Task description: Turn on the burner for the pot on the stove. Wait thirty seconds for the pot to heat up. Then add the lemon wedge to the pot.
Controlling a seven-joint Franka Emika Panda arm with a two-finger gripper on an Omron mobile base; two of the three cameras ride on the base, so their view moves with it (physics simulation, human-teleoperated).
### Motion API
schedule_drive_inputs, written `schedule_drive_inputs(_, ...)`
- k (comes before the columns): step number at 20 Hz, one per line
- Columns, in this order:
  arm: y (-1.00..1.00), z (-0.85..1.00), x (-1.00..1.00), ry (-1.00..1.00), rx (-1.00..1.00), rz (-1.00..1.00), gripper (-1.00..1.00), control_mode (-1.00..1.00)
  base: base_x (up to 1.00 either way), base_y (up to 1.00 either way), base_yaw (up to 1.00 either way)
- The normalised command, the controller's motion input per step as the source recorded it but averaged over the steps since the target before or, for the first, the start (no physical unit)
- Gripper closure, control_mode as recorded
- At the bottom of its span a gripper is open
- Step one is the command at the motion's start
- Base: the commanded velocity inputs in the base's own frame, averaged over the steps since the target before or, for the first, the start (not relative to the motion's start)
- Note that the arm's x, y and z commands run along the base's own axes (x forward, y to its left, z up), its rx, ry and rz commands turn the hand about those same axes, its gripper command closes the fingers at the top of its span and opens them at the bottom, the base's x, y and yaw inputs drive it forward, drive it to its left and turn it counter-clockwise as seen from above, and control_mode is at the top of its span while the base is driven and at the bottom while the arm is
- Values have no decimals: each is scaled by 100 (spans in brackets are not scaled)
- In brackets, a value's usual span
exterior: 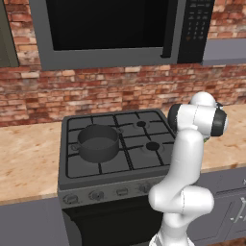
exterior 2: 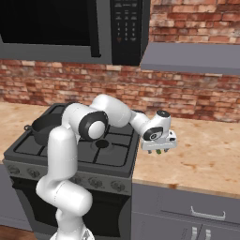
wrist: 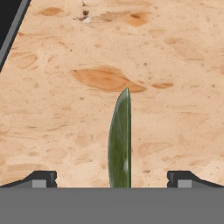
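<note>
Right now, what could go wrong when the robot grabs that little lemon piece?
The lemon wedge is thin and stands between the open tool tips; it might tip or slip out as they close. The pot sits across the stove from it, so the wedge could drop during the long carry.

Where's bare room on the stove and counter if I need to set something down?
Free: the two burners beside the pot on the stove, and the counter right of it toward the brick wall. Crowded: the patch under the open claw, where the lemon wedge lies.
</note>
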Motion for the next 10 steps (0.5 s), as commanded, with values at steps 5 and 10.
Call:
schedule_drive_inputs(5,0,0,0,0,0,0,-100,-100,0,0,0)
schedule_drive_inputs(10,0,0,0,0,0,0,-100,-100,0,0,0)
